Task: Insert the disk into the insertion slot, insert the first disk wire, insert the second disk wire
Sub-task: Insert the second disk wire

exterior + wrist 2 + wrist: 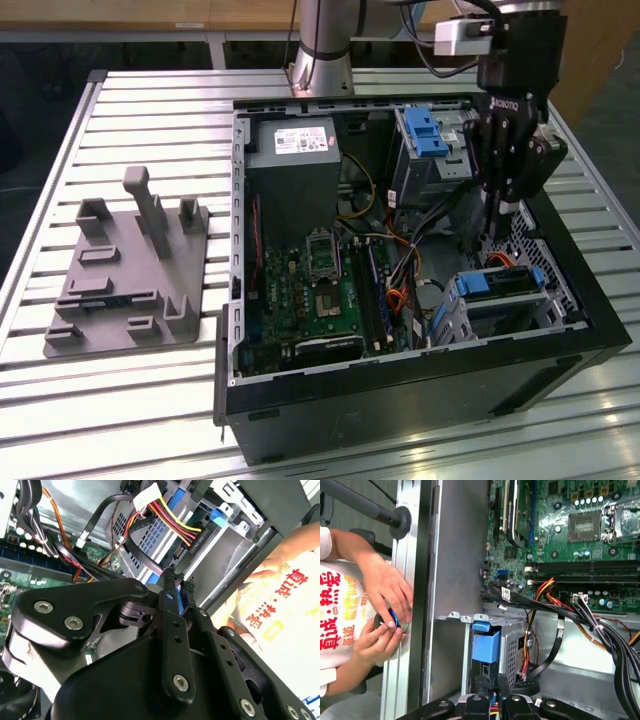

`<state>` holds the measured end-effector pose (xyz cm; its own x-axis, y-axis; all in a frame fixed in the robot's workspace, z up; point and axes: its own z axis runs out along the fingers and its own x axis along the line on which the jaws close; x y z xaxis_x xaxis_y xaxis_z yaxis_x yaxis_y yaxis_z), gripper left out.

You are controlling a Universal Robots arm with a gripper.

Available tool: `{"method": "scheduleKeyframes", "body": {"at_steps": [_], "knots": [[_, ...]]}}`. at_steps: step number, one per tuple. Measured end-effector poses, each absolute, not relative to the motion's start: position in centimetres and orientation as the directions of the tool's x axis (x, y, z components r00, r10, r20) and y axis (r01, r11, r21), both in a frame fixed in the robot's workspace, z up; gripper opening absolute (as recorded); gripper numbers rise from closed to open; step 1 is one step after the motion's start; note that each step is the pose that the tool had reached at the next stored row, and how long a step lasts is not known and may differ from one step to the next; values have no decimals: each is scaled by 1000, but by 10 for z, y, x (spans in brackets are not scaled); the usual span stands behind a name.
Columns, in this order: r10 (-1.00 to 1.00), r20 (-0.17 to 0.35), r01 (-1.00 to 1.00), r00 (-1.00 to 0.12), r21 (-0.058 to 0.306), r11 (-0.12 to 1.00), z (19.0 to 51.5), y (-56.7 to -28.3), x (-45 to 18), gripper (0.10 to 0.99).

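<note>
Starting from the exterior view's left: a grey fixture (130,270) is seen near the tabletop's left edge, well clear of the action. The open case (400,400) comes next, with the motherboard (310,290) along its left side and a tangle of cables (400,270) draped through its middle.

Then the business end. The gripper (496,250) is held about level with the rim of the case by its right wall, just above the disk (492,284). The disk is found seated in the slot (510,318) at the case's near right corner, blue caddy end facing the cables. In the second wrist view the jaws are drawn almost together; whether a thin wire is pinched between them cannot be told.

Trouble is easily imagined here. The cables (555,645) are hung right beside the slot (512,650) in the first wrist view, so a loop could be snagged by the fingers (170,610) and a seated plug dragged loose. A connector pressed in skewed could be jammed or its pins bent (the port is hidden behind the caddy (486,645)). A person's hands (385,595) are also busy just outside the case wall, and a reach over it could be met by the arm.
</note>
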<state>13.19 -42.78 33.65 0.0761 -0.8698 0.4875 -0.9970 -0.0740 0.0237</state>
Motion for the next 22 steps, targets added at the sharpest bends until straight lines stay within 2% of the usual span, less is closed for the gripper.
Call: {"method": "scheduleKeyframes", "body": {"at_steps": [4, 16, 22], "knots": [[-869, 485, -995, 95, 64, -74, 337, -428, 140, 196], [-881, 471, -998, 30, 64, 0, 335, -428, 143, 196], [-890, 455, -998, 28, 65, 2, 335, -431, 153, 196]]}}
